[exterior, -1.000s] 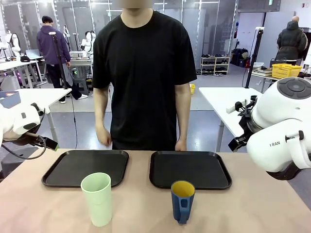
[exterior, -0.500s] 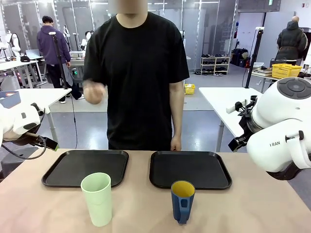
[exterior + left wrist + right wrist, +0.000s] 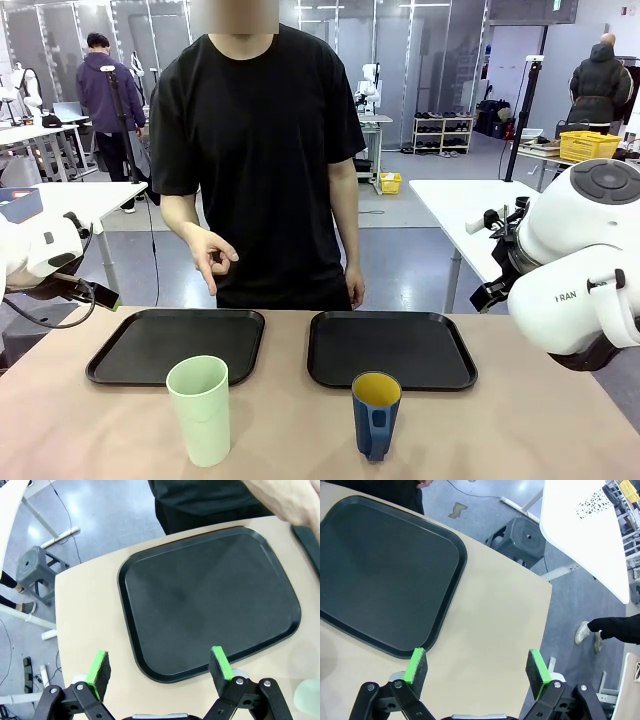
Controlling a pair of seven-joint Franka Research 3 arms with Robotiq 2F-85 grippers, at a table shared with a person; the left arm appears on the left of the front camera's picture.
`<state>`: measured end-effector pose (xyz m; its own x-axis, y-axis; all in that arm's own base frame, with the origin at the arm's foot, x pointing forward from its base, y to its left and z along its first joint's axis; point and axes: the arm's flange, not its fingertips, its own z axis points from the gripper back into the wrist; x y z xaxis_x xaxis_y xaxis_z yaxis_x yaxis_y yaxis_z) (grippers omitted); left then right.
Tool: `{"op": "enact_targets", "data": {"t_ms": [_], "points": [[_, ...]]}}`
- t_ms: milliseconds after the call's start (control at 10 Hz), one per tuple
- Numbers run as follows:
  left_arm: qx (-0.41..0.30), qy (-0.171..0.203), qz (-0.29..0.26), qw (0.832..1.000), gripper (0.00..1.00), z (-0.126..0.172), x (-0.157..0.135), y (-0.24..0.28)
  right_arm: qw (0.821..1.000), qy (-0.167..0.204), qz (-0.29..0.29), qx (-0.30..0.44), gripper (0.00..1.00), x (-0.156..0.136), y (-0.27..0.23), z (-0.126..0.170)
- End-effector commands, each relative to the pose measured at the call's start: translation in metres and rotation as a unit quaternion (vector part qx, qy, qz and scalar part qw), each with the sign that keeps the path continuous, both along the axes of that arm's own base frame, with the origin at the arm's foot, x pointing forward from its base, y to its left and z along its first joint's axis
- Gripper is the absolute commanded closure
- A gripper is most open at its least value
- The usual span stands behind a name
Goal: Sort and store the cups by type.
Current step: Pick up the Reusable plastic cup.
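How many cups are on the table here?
2. The pale green tumbler stands in front of the left tray; the dark blue mug stands in front of the right tray.

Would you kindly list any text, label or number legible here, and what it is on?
"RAN": part of a word on the white right arm, front view.
Dark speckled print on the white side table, right wrist view: too blurred to read.
Green tumbler and blue mug: no print seen.
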<state>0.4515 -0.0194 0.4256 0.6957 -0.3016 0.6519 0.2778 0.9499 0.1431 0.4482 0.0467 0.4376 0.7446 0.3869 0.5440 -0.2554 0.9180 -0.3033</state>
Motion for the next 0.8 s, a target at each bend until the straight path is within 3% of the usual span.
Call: {"op": "enact_targets", "data": {"t_ms": [0, 400, 500, 700], "points": [[0.000, 0.001, 0.000, 1.000, 0.00, 0.000, 0.000, 0.000, 1.000, 0.001, 0.004, -0.003, 0.00, 0.000, -0.001, -0.001], [0.000, 0.000, 0.000, 1.000, 0.00, 0.000, 0.000, 0.000, 1.000, 0.001, 0.004, -0.003, 0.00, 0.000, -0.001, -0.001], [0.059, 0.006, -0.059, 0.996, 0.00, -0.003, -0.010, 0.015, 1.000, 0.001, 0.004, -0.003, 0.00, 0.000, -0.001, -0.001], [0.112, 0.030, -0.141, 0.983, 0.00, -0.010, -0.031, 0.040, 1.000, 0.001, 0.004, -0.003, 0.00, 0.000, -0.001, -0.001]]}}
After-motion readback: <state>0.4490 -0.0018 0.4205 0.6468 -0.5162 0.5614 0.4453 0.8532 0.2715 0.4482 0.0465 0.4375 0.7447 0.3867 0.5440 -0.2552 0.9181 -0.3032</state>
